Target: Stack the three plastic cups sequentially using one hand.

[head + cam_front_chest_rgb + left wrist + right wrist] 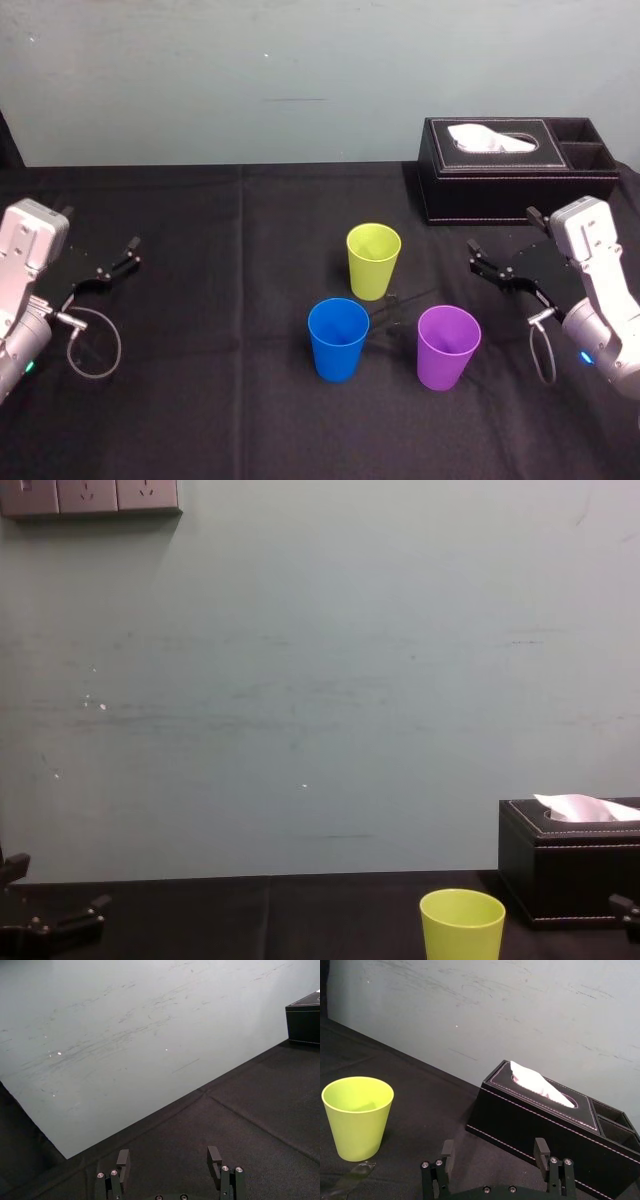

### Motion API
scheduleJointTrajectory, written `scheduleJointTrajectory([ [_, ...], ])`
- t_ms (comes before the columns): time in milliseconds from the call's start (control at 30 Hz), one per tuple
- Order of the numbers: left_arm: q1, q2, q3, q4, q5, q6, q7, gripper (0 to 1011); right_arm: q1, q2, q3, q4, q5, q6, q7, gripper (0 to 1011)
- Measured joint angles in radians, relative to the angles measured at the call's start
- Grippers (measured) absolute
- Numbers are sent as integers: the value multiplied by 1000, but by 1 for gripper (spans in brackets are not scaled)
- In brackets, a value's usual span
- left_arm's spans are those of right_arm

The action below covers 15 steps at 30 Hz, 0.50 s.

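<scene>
three smooth tapered plastic cups, yellow-green (373, 260), blue (338, 338) and purple (448, 346), stand upright and apart on the black worktop (200, 400). the right gripper (503, 233), jaws apart, is nearer: the purple cup lies to its left. the left gripper (100, 230), also spread, waits far off.

The yellow-green cup (373, 260), the blue cup (337, 338) and the purple cup (447, 346) are smooth plastic with a soft shine. The table cloth (220, 400) is matt black fabric with fold lines. Behind the right gripper (503, 232), the tissue box (515, 185) looks like black leather with pale stitching, and it holds soft white paper (495, 138). The gripper's fingers (540, 1149) are matt black with shiny metal screws (554, 1160).
</scene>
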Motion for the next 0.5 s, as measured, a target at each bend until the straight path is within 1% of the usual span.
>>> scheduleJointTrajectory([
  [500, 0, 0, 0, 0, 0, 0, 0, 1011, 0, 0, 0, 0, 0, 0, 0, 1004],
])
